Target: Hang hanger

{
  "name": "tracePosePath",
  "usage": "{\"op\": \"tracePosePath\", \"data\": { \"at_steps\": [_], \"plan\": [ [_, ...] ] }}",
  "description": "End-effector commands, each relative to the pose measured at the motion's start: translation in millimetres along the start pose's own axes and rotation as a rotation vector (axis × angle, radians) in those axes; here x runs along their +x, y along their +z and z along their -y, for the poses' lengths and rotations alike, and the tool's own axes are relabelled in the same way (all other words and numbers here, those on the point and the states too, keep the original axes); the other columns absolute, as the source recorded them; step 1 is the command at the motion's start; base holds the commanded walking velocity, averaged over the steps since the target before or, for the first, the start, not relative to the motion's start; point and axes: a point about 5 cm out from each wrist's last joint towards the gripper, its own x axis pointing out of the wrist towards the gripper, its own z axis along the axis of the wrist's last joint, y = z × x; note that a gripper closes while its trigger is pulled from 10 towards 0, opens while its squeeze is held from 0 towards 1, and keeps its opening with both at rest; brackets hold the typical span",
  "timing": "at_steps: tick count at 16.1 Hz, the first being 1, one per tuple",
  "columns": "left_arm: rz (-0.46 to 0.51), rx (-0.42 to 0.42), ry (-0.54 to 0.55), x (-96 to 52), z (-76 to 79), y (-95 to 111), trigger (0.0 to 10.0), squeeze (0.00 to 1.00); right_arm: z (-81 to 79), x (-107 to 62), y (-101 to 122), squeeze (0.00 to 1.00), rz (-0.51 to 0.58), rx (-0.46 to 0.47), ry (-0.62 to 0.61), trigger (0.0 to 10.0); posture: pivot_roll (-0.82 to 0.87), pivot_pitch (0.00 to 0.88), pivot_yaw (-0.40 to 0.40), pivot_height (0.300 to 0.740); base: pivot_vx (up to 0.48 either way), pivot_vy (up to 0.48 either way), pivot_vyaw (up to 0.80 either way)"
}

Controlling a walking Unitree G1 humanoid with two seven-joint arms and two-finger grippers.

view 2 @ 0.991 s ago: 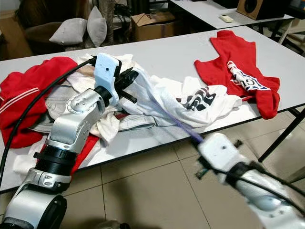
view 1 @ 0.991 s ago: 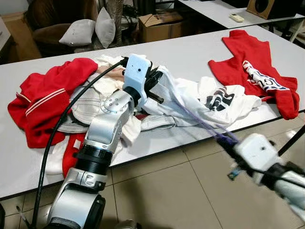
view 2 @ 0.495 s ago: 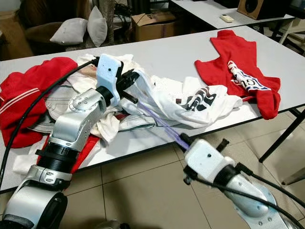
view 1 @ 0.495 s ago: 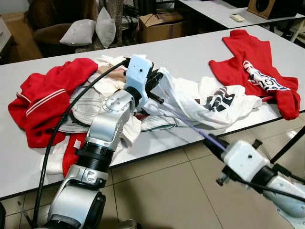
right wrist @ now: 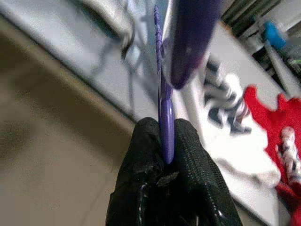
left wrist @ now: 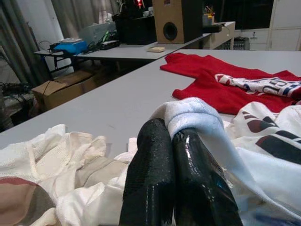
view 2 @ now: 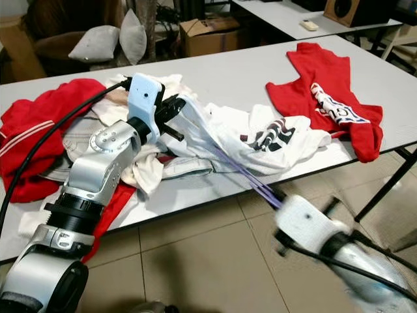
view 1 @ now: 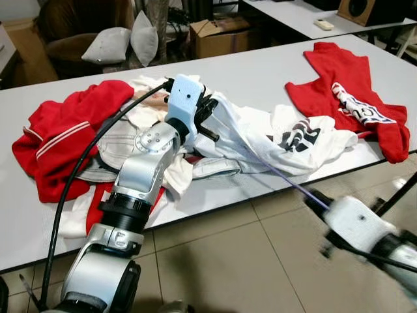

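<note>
I see the long grey counter (view 1: 273, 72) running across the upper half of the head view, and most of what matters lies on it. At nine o'clock a red jacket with white stripes (view 1: 62, 140) is heaped up, and at two o'clock a red shirt (view 1: 345, 85) lies flat, well apart from the middle pile. Between them, near the centre, sits the white T-shirt (view 1: 287, 134) with its dark print, draped toward the counter's near edge. My left claw (view 1: 207, 117) is at about eleven o'clock from centre, its fingers pressed together on a fold of that white cloth, holding it lifted off the pile; the left wrist view shows the fabric pinched between the two black pads. My right claw (right wrist: 165, 141) hangs lower, at four o'clock, out over the tiled floor (view 1: 221, 261) beyond the counter's edge, clamped on the end of the purple hanger (view 1: 277, 173). That thin hanger runs up from the right claw toward ten o'clock and disappears into the white T-shirt just beside the left claw. I judge the work to be midway: the hanger is gripped and part-way inside the garment, but I cannot tell how well it is seated, and carrying it to a rail and hooking it is all left to do.
</note>
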Motion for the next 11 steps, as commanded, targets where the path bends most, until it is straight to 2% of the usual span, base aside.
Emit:
{"op": "tracePosePath", "data": {
  "at_steps": [1, 3, 4, 6, 9, 11],
  "plan": [
    [0.019, 0.02, 0.004, 0.9, -4.3, 7, 0.0, 0.0, 7.1, -5.2, -7, 0.0, -0.043, -0.027, 0.009, 10.0, 0.01, 0.0, 0.089, 0.74, 0.0, 0.0, 0.0],
    [0.02, 0.022, 0.002, 1.1, -3.8, 7, 0.0, 0.0, 18.5, -8.7, -11, 0.0, -0.063, -0.043, -0.024, 10.0, 0.01, 0.0, 0.088, 0.74, 0.0, 0.0, 0.0],
    [0.022, 0.024, 0.001, 1.2, -3.3, 7, 0.0, 0.0, 32.5, -11.2, -12, 0.0, -0.083, -0.073, -0.063, 10.0, 0.01, 0.0, 0.086, 0.74, 0.0, 0.0, 0.0],
    [0.023, 0.023, 0.003, 1.3, -2.9, 7, 0.0, 0.0, 47.3, -12.6, -18, 0.0, -0.126, -0.093, -0.12, 10.0, 0.01, 0.0, 0.078, 0.74, 0.0, 0.0, 0.0],
    [0.027, 0.02, 0.007, 0.5, -1.9, 7, 0.0, 0.0, 57.7, -13.2, -23, 0.0, -0.135, -0.113, -0.143, 10.0, 0.01, 0.0, 0.068, 0.74, 0.0, 0.0, 0.0],
    [0.032, 0.016, 0.013, -0.4, -1.9, 8, 0.0, 0.0, 68.9, -10.8, -25, 0.0, -0.135, -0.123, -0.247, 10.0, 0.01, 0.0, 0.066, 0.74, 0.0, 0.0, 0.0]
  ]
}}
